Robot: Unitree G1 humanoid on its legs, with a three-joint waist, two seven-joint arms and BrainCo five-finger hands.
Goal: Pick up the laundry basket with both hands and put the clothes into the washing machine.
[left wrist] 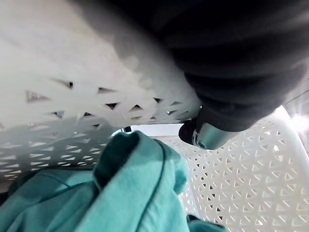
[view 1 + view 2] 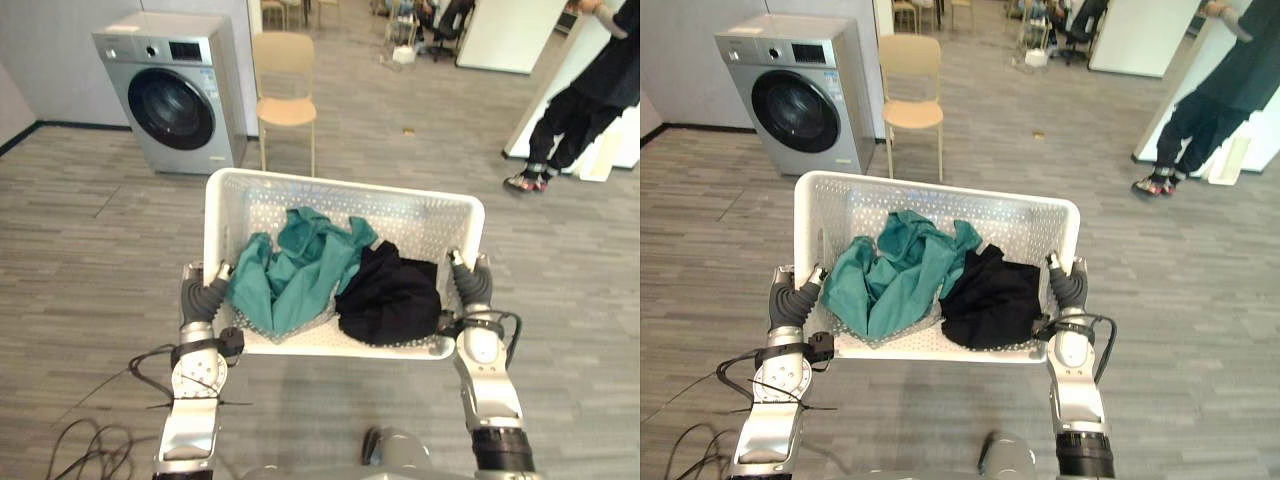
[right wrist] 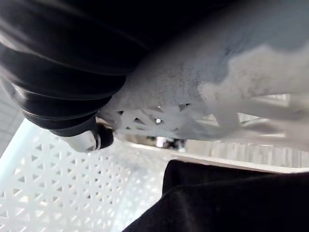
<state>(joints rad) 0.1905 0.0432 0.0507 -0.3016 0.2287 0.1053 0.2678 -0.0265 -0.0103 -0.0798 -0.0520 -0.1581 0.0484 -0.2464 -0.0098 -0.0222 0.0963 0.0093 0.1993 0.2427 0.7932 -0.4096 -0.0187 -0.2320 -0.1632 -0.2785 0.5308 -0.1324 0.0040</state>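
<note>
Now basket [image 2: 345, 205] between left hand [image 2: 205, 295], right hand [image 2: 472, 283] fingers.

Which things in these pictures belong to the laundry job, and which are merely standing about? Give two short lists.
Belonging to the job:
laundry basket
teal garment and black garment inside it
washing machine
left hand and right hand, at the basket's sides

Merely standing about:
chair beside the machine
person at the far right

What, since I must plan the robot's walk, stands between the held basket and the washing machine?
Bare floor lies between the laundry basket and the washing machine; nothing stands there. A chair stands just beside the machine, off the straight line. The machine's round door looks shut, so it blocks the clothes.
</note>
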